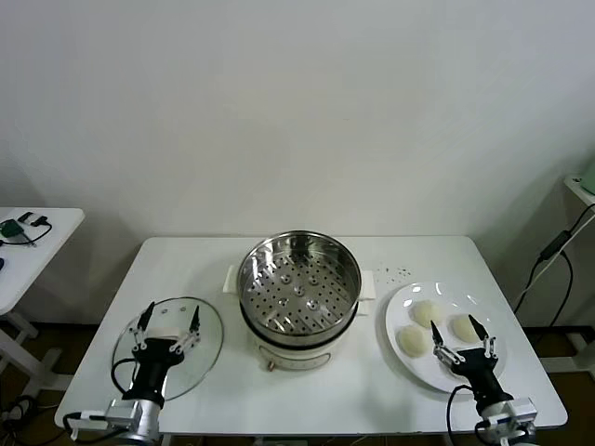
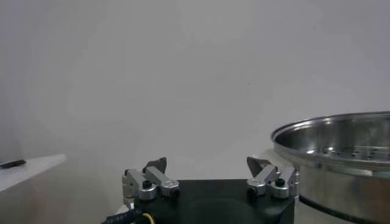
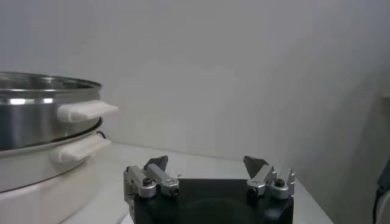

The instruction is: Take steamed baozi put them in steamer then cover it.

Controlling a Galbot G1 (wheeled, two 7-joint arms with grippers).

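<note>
The steel steamer (image 1: 299, 282) stands empty on its white pot base in the middle of the table; it also shows in the left wrist view (image 2: 341, 158) and the right wrist view (image 3: 42, 122). Three baozi (image 1: 429, 313) lie on a white plate (image 1: 404, 302) at the right. The glass cover (image 1: 206, 325) lies flat at the front left. My left gripper (image 1: 168, 323) is open above the cover, jaws wide apart, also seen in its own view (image 2: 209, 167). My right gripper (image 1: 463, 338) is open over the plate's near edge, beside the baozi, also seen in its own view (image 3: 209, 164).
The white table's (image 1: 186, 265) front edge runs just below both grippers. A side table (image 1: 28, 251) with small items stands at the far left. A cable (image 1: 548, 255) hangs at the right. Small dark specks (image 1: 398, 272) lie behind the plate.
</note>
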